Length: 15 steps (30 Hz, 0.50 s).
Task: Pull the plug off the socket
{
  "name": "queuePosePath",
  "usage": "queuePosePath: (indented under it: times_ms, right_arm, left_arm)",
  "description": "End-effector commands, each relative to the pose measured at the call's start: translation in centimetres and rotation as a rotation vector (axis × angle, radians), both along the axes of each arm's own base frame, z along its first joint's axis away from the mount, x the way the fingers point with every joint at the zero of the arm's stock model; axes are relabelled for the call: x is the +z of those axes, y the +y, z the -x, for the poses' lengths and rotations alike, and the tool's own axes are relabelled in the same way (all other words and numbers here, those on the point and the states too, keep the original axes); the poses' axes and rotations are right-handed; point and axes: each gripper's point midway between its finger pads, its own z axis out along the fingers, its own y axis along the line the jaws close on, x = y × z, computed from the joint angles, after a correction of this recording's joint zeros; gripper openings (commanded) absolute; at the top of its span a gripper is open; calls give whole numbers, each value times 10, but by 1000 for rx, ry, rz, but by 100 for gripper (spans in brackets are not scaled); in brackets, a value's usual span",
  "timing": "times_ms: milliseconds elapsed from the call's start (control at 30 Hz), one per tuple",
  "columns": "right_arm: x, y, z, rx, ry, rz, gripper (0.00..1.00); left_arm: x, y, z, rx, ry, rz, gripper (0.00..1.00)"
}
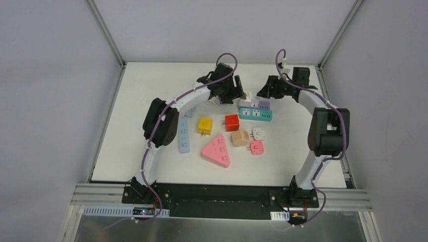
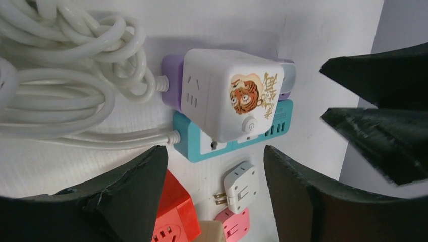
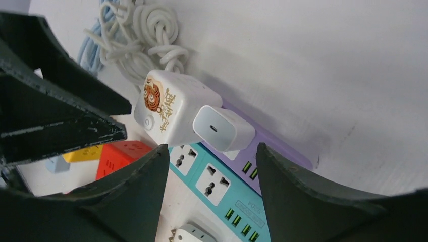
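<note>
A white cube plug with a tiger sticker (image 2: 232,98) sits on the end of a purple power strip (image 2: 173,88), and overhangs a teal strip (image 2: 191,147) beside it. In the right wrist view the cube (image 3: 169,106) has a small white charger (image 3: 223,128) next to it on the purple strip (image 3: 282,148). My left gripper (image 2: 214,151) is open and empty, just short of the cube. My right gripper (image 3: 212,146) is open and empty, above the teal strip (image 3: 222,186) and facing the charger. In the top view both grippers (image 1: 237,93) (image 1: 265,92) flank the cube (image 1: 246,103).
Coiled white cables (image 2: 65,75) lie left of the strips. Nearer the arms lie a red cube (image 1: 231,122), yellow cube (image 1: 204,126), tan cube (image 1: 240,137), pink triangular socket (image 1: 217,150), white adapter (image 1: 259,133), pink adapter (image 1: 257,147) and a light blue strip (image 1: 183,133).
</note>
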Motion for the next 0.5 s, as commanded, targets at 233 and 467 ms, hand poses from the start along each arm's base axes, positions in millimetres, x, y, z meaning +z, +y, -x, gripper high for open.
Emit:
queuePosePath:
  times_ms: [233,467]
  right_arm:
    - [-40,26,-25,290,-284,340,58]
    - [-46,33,-20,345,-331,364,42]
  left_arm:
    - [5,-18,-14,-18,43,55,67]
    - [-13,-19,-9,-28,92,50,49]
